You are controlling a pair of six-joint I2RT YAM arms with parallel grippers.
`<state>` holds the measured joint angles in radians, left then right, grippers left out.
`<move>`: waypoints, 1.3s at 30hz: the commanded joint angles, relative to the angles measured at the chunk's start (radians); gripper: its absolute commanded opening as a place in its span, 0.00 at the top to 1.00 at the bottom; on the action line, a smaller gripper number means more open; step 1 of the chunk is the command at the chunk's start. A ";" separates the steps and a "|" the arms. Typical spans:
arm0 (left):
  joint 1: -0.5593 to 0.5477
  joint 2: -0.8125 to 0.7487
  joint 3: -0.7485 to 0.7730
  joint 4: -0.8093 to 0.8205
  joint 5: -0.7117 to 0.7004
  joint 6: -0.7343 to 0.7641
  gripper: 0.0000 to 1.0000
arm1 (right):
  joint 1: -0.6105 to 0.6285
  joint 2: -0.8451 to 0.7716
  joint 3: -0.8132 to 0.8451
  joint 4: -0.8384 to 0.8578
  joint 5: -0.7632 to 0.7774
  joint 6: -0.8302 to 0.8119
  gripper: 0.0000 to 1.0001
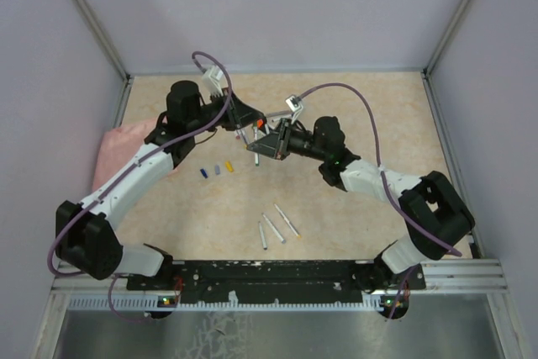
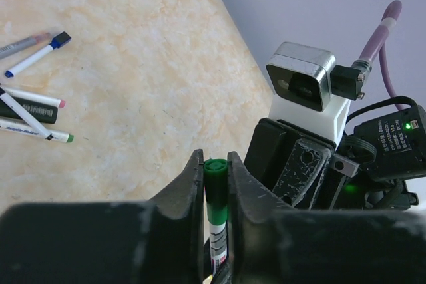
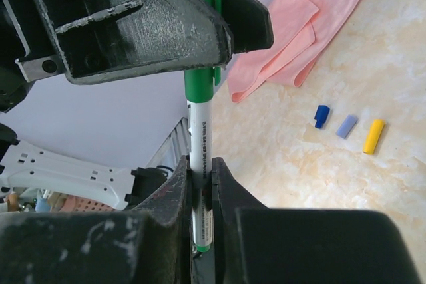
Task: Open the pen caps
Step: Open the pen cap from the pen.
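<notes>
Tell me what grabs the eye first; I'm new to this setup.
At centre, one green pen is held between the claws: the left claw clamps its green cap, the right claw its barrel. Three loose caps, blue, lilac and yellow, lie in a row on the table, right of a pink cloth.

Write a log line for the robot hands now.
left hand: shut on green cap | right hand: shut on pen | cap: on

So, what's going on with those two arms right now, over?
Left gripper shut on green cap. Right gripper shut on green pen, at the barrel. Cap not yet off. Nothing in the way.
</notes>
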<state>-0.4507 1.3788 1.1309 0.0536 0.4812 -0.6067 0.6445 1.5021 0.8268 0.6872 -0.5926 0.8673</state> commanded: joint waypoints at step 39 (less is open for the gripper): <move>0.020 -0.003 -0.030 -0.028 0.089 -0.001 0.78 | 0.020 -0.037 0.061 -0.053 0.018 -0.076 1.00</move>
<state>-0.4355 1.3643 1.0935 0.0135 0.5232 -0.6056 0.6582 1.5009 0.8345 0.6025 -0.5838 0.8120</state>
